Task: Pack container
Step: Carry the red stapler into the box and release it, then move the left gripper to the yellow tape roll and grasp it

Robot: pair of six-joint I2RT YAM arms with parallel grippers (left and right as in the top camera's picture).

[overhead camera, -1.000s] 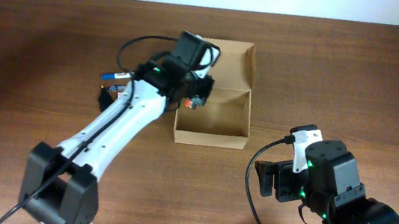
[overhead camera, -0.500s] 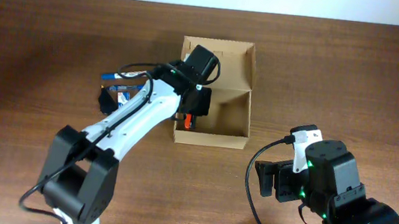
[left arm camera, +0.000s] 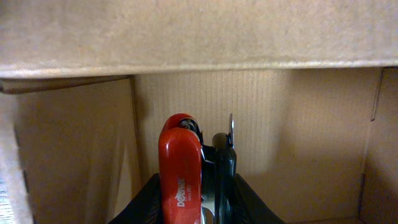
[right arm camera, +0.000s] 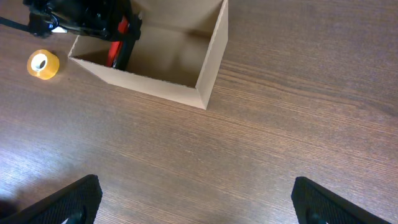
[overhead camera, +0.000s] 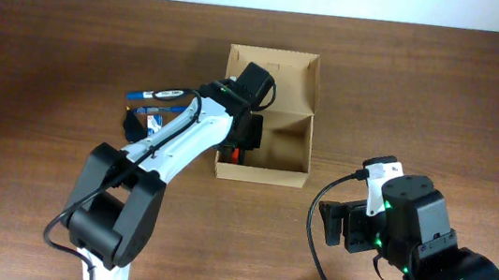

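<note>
The container (overhead camera: 264, 174) is a tan cardboard box at mid-table, its flap lid open toward the back. My left gripper (overhead camera: 241, 144) is down inside its left side, shut on a red and black stapler (overhead camera: 234, 153). In the left wrist view the stapler (left arm camera: 180, 168) stands between the fingers (left arm camera: 196, 202), facing the container's inner wall (left arm camera: 298, 124). My right gripper (right arm camera: 196, 196) is open and empty over bare table, in front of and to the right of the container (right arm camera: 208, 68). It also shows in the overhead view (overhead camera: 341, 226).
Blue pens (overhead camera: 155, 96) lie left of the container, partly under the left arm. A small dark object (overhead camera: 128, 126) lies near them. A yellow tape roll (right arm camera: 43, 64) sits on the table beside the container's left corner.
My left gripper has moved from the container's back-left rim down into its front-left part, carrying the stapler. The right arm has not moved.
</note>
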